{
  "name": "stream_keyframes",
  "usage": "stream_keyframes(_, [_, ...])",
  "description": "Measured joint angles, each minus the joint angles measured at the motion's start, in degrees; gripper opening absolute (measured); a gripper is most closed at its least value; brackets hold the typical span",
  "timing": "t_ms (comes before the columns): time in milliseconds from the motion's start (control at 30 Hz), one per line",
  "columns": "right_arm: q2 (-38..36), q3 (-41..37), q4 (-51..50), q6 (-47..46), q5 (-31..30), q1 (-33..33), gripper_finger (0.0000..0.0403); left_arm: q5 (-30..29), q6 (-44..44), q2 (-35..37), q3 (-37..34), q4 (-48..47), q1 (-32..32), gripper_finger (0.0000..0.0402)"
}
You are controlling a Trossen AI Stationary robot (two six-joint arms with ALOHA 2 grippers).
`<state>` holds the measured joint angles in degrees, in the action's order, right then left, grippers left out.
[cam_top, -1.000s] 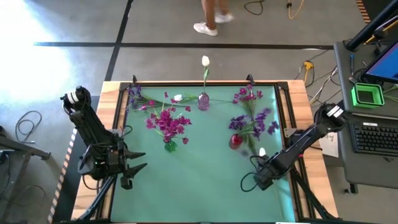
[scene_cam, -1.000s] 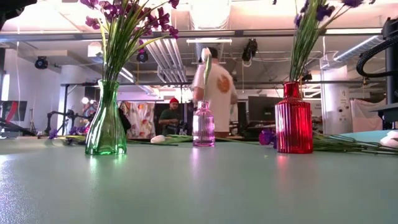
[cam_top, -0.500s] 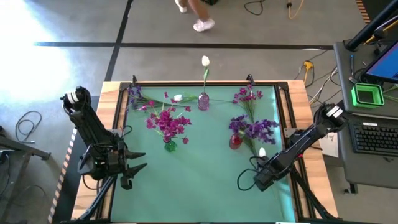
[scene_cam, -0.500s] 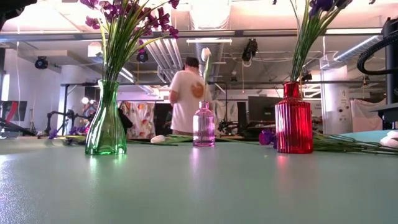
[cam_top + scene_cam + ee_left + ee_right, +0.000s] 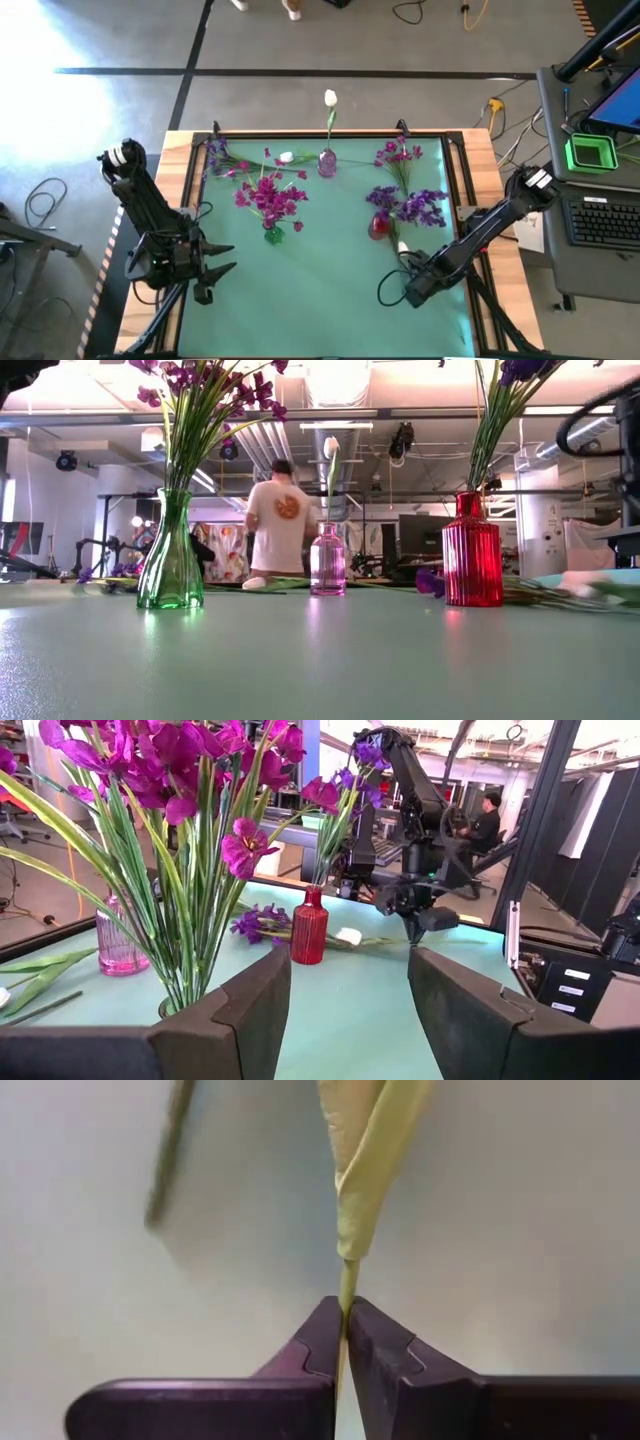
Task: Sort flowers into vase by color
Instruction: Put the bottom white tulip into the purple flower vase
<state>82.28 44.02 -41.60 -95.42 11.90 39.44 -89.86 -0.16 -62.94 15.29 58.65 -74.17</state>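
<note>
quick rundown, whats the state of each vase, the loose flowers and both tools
Green glass vase: upright, holds magenta flowers.
Pink glass vase: upright, holds one white bud.
Red ribbed vase: upright, holds purple flowers.
Loose flowers: lying on the mat.
White-bud flower: stem pinched by right tool.
Left tool: open, empty, waiting.

three vases (image 5: pixel 327 162) on table (image 5: pixel 330 300)

No lettering, label, brand or number reads clearly in any view; the person's white shirt (image 5: pixel 278 525) carries a round orange emblem on its back, too small to read; small white tags on a dark box (image 5: pixel 572 982) stay illegible.
</note>
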Motion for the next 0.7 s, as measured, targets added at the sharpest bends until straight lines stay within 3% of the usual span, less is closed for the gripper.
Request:
stream_keyframes(167, [0.0,2.32,-1.73,0.99,0.67,0.07,0.0012,0.0,0.02,0.0,0.0,0.0,0.01,0.0192])
stream_keyframes(367, [0.0,7.95,-5.16,8.38,1.15,0.79,0.0012,1.23,-0.57,0.0,0.0,0.0,0.02,0.0192])
stream_keyframes(500, [-0.02,12.72,-8.26,12.24,0.59,1.61,0.0012,10.17,-0.74,0.0,0.0,-0.02,0.02,0.0192])
stream_keyframes(600, [-0.04,16.68,-8.34,16.48,-3.46,2.1,0.0012,17.36,-0.79,0.0,0.0,-0.02,0.2,0.0192])
stream_keyframes(700, [-0.04,20.89,-7.48,20.73,-8.3,2.03,0.0012,19.91,-0.43,0.0,0.6,-0.15,0.96,0.0192])
